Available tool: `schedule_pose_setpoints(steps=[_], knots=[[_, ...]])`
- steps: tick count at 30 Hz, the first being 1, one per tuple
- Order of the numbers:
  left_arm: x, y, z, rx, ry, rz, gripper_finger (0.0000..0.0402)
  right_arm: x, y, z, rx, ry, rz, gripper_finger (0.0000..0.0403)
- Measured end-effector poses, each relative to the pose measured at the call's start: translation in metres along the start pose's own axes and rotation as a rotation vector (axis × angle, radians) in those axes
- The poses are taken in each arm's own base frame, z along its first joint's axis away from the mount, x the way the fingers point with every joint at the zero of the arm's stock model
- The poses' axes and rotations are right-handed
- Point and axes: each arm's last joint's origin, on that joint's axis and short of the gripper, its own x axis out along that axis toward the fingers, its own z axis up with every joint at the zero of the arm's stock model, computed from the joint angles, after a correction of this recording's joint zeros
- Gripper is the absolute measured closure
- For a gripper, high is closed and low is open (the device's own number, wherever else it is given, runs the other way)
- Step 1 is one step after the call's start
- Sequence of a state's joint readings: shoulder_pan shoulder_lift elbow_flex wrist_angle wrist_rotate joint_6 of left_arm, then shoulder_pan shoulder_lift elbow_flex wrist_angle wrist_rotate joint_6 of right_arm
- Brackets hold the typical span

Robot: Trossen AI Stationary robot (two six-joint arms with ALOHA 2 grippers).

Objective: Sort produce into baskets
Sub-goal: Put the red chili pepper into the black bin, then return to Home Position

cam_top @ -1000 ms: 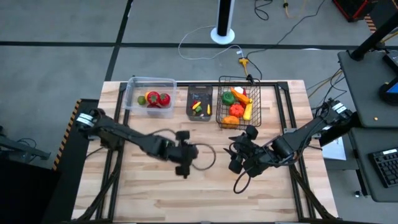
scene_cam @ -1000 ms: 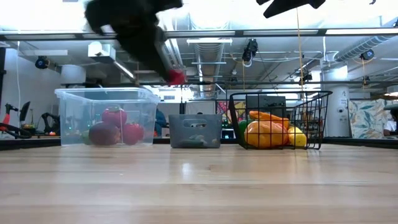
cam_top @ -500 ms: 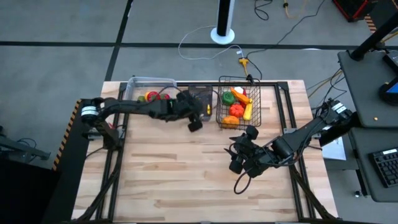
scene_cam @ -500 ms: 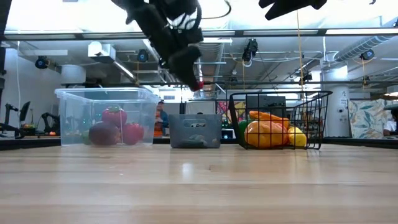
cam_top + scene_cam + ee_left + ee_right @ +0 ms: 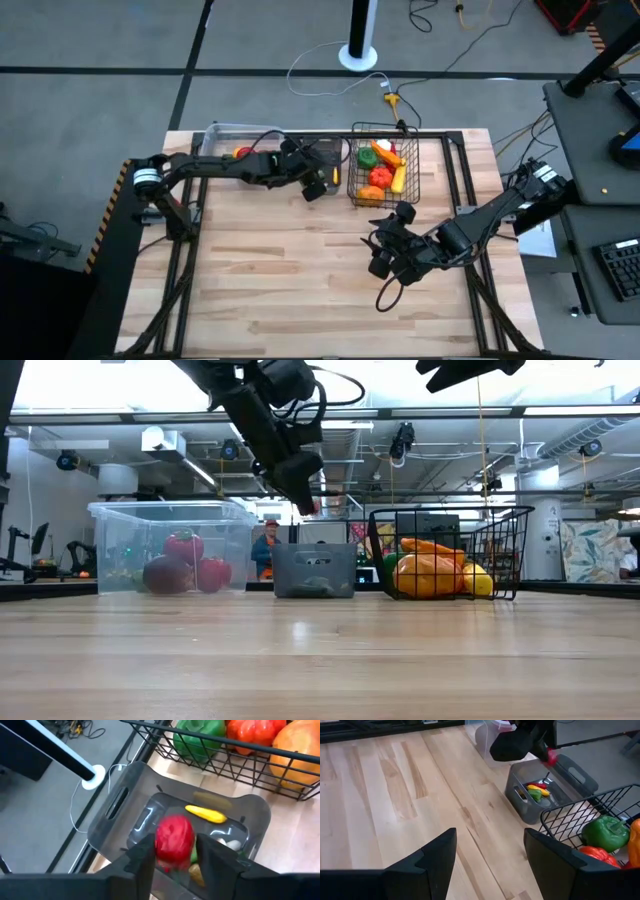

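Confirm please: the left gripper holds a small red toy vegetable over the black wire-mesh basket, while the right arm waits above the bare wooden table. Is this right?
Not quite. The left gripper has the small red toy vegetable over the dark translucent rectangular bin, not the black wire-mesh basket beside it; the left wrist view shows this. The right gripper does wait above the bare wooden table.

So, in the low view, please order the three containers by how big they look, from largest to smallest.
1. Clear tub.
2. Wire basket, slightly smaller; both stand in one row, so nearness hardly matters.
3. Dark bin, clearly smallest.
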State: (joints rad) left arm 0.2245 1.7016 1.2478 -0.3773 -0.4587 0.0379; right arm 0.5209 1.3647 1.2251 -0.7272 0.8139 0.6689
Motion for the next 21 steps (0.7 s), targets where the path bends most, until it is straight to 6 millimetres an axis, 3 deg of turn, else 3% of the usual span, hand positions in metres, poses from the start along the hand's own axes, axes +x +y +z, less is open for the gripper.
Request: schedule_pose_setpoints(steps=[12,17,21], knots=[[-0.004,-0.004,0.0,0.007,0.002,-0.014,0.0217,0.0,0.0,-0.001,-0.005,0.001,-0.001,0.0179],[-0.038,-0.034,-0.004,0.052,-0.065,-0.129,0.0216,0.006,0.001,-0.006,-0.05,-0.046,-0.03,0.0179],[-0.078,-0.069,-0.016,0.081,-0.254,-0.304,0.0216,0.019,0.007,-0.012,-0.081,-0.118,0.018,0.0179]])
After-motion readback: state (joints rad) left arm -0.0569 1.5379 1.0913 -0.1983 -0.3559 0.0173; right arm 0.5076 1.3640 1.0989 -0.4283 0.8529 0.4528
